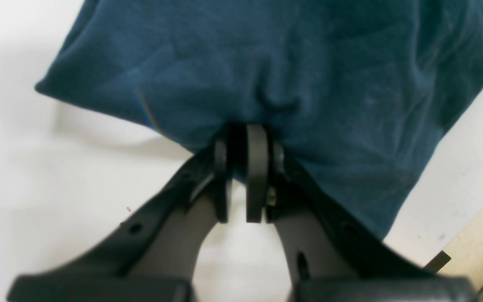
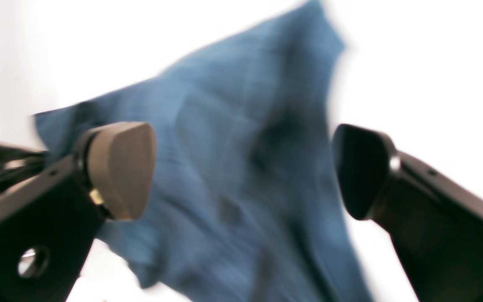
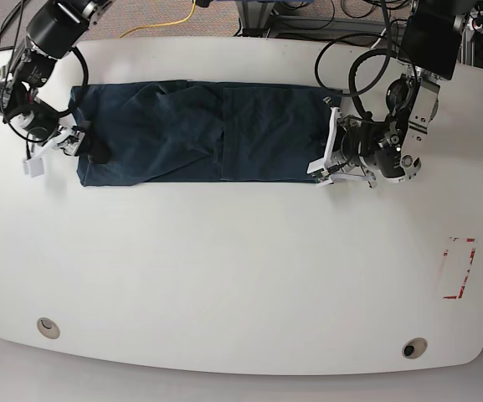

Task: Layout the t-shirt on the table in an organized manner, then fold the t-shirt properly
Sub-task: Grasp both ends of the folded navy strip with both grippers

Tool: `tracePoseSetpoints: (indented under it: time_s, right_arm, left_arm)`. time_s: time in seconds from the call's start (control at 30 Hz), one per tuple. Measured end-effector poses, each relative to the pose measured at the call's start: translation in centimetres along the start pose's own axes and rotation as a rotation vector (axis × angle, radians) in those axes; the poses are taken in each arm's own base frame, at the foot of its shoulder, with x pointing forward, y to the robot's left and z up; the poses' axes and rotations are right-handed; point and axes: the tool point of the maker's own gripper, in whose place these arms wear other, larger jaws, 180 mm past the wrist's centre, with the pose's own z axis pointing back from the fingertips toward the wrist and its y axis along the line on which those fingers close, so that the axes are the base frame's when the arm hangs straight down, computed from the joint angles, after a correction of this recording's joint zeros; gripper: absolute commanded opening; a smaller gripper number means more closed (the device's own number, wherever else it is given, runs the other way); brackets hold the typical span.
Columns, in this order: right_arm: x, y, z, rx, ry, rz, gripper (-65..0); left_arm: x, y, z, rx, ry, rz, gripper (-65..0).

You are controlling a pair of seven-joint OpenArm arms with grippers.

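Fingertips of my slim, dark metal left gripper (image 1: pixel 238 167) are drawn together on an edge of the dark navy-blue, soft cotton t-shirt (image 1: pixel 329 105), clenching a bit of the cloth. From my left wrist I see creases gathering towards that pinch, and a shadow under the cloth's edge to one side of it. My right gripper (image 2: pixel 243 172), with broad, dark, rounded fingers, is released: the fingers stand wide apart over the other end of the t-shirt, the cloth showing between them. That wrist view is blurred, so I cannot tell whether either finger touches the fabric.

Farther out, the base view gives me the t-shirt as a long, narrow band, near the upper edge of the smooth white worktop (image 3: pixel 241 276) and roughly along it. One end is close to the upper left corner; the other reaches right of the middle, under my left gripper. A line crosses the band near its centre. The part left of it is rumpled, the right part flatter. A broken red tape rectangle (image 3: pixel 460 268) lies near the worktop's right edge, and two round grommet holes (image 3: pixel 48 327) (image 3: pixel 414 347) sit near the lower left and lower right corners.
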Motion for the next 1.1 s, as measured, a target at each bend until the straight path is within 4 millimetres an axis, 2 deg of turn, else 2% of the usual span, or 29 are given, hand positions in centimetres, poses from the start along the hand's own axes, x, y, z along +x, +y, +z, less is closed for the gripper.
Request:
tracePoseSetpoints:
  time_s: [0.1,0.33,0.4,0.5,0.6,0.67,0.7,0.83,0.9,1.1]
  right_arm:
    - [-0.5,1.2,-1.1,0.038,0.006,-0.002,-12.2]
    - [-1.7,1.8,-1.8,0.062,0.005,-0.025,-15.2]
    - [-1.8,1.9,-1.8,0.067,0.003,-0.026,-18.1]
    - [-2.4,1.8,-1.7,0.063,0.02,-0.024,-30.4]
    - [-3.0,1.5,-1.3,0.035,0.047,-0.008,-50.9]
    - [-3.9,1.2,-0.8,0.001,0.087,0.014,-61.8]
    - [-4.3,1.0,-0.5,-0.018,0.111,0.03,-65.0]
    - [-4.7,1.1,0.9,-0.075,0.147,0.107,-62.9]
    - [-4.6,1.3,1.7,-0.115,0.165,0.154,-64.5]
    - [-1.2,4.3,4.1,-0.152,0.07,0.346,-65.0]
  left_arm:
    - [0.0,0.0,0.0,0.0,0.0,0.0,-61.0]
    - [0.1,0.0,0.0,0.0,-0.001,0.0,-61.0]
    - [0.1,0.0,0.0,0.0,-0.002,0.0,-61.0]
    - [0.3,-0.2,-0.1,-0.003,-0.005,0.0,-61.0]
    - [0.6,-0.3,-0.2,-0.002,-0.005,0.0,-61.0]
    - [0.8,-0.4,-0.3,-0.002,-0.008,-0.001,-61.0]
    - [0.9,-0.5,-0.4,-0.005,-0.012,-0.001,-61.0]
    - [1.7,-1.1,-0.8,-0.022,-0.029,0.005,-61.0]
    - [2.0,-1.1,-0.9,-0.03,-0.034,0.011,-61.0]
    - [4.5,-1.5,-2.1,-0.072,-0.059,0.016,-61.0]
